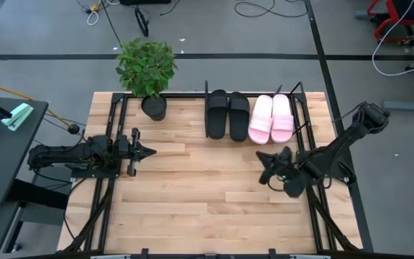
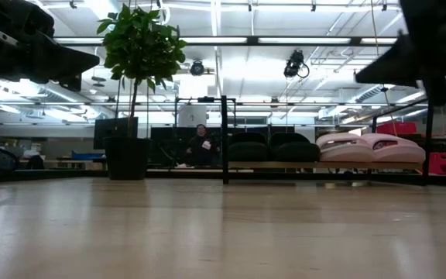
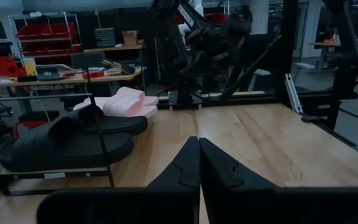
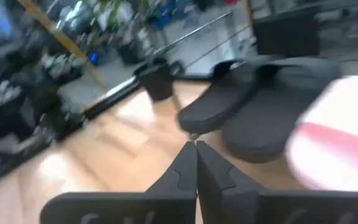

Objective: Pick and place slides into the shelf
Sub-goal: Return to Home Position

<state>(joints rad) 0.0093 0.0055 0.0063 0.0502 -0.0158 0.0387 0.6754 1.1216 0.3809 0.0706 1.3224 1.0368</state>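
Two black slides (image 1: 227,114) and two pale pink slides (image 1: 272,118) lie side by side, soles down, on the thin black rod shelf (image 1: 208,96) at the table's far edge. The low view shows the black pair (image 2: 273,147) and the pink pair (image 2: 370,147) raised on the shelf's rail. My left gripper (image 1: 148,152) is shut and empty at the table's left. It also shows in its own wrist view (image 3: 199,144). My right gripper (image 1: 262,160) is shut and empty, hovering on the near side of the pink slides. Its wrist view (image 4: 196,145) looks toward the black slides (image 4: 241,112).
A potted plant (image 1: 147,72) stands at the table's far left corner, beside the shelf. Black arm rails (image 1: 110,144) run down both sides of the table. Bare wood (image 1: 207,187) fills the middle and near part. A person (image 2: 200,146) sits far behind the table.
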